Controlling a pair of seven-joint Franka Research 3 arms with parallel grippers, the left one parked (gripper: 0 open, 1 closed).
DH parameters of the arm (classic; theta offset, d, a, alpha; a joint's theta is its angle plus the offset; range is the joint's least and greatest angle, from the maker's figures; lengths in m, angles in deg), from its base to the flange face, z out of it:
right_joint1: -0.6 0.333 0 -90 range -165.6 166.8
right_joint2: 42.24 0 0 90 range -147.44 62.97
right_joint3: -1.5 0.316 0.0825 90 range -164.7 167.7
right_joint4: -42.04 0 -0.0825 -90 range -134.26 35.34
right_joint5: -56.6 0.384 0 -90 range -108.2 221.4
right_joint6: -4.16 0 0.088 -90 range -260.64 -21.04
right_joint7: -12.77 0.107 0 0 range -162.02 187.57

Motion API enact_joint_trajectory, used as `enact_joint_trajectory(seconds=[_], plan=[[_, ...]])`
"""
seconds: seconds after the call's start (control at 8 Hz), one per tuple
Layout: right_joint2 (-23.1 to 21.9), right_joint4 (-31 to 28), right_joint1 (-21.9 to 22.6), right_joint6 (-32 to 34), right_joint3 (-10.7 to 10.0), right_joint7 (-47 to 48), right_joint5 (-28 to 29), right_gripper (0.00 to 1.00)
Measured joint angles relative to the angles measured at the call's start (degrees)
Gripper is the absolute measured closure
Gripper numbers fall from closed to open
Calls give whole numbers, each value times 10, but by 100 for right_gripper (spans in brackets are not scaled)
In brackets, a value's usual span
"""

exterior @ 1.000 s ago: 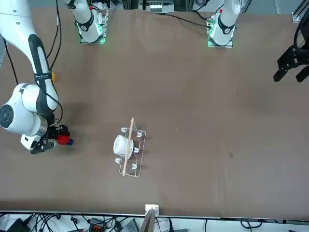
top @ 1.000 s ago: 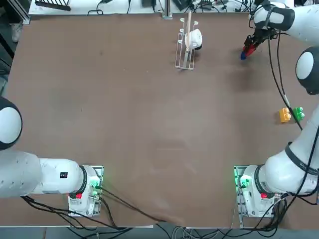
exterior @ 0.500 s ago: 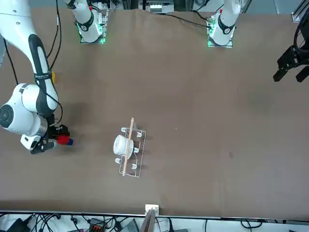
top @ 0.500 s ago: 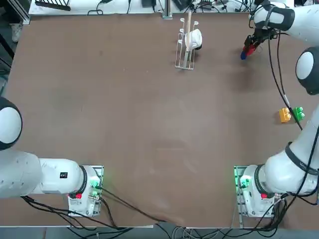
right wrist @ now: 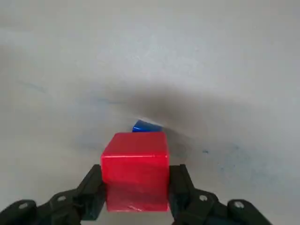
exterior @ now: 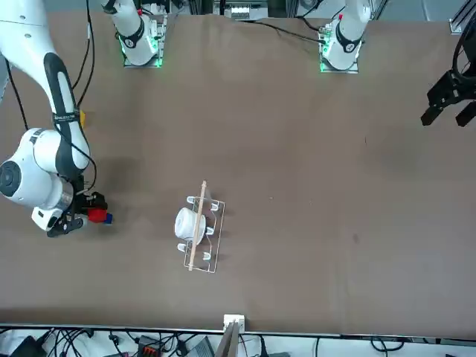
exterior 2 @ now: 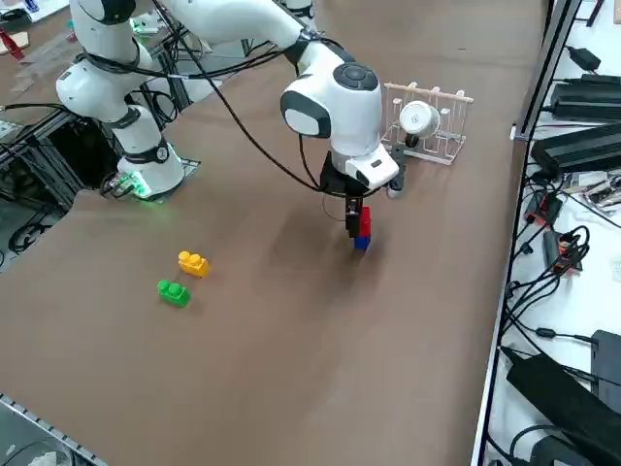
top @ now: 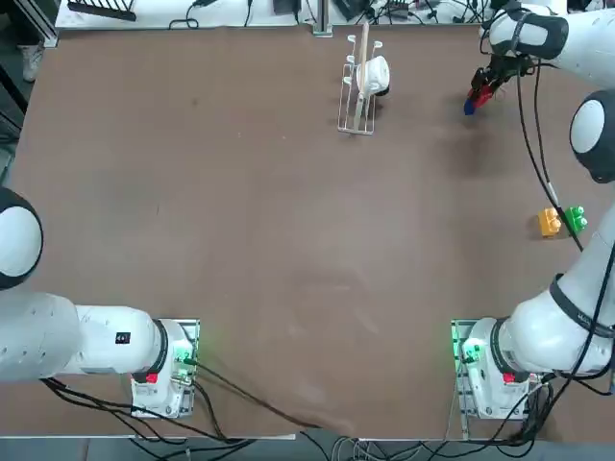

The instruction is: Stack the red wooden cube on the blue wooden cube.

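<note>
My right gripper [right wrist: 136,185] is shut on the red wooden cube [right wrist: 135,168], one finger pressed against each side of it. The blue wooden cube [right wrist: 144,126] lies directly under the red one, and only a sliver of it shows past the red cube's edge. In the right side view the red wooden cube [exterior 2: 364,222] sits on top of the blue wooden cube [exterior 2: 361,242], with the right gripper [exterior 2: 355,221] around the red one. From overhead the pair is at the table's far right, the red wooden cube [top: 478,96] over the blue wooden cube [top: 469,108].
A wire rack holding a white cup [top: 371,74] stands at the far middle of the table. A yellow studded block [top: 549,223] and a green studded block [top: 575,219] lie together near the right edge, well nearer the robot than the cubes.
</note>
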Motion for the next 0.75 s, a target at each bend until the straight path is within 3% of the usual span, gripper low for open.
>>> enact_joint_trajectory(seconds=[0.62, 0.75], plan=[[1, 0, 0, -11, 0, 0, 2, 29], [5, 0, 0, -16, 0, 0, 4, 24]])
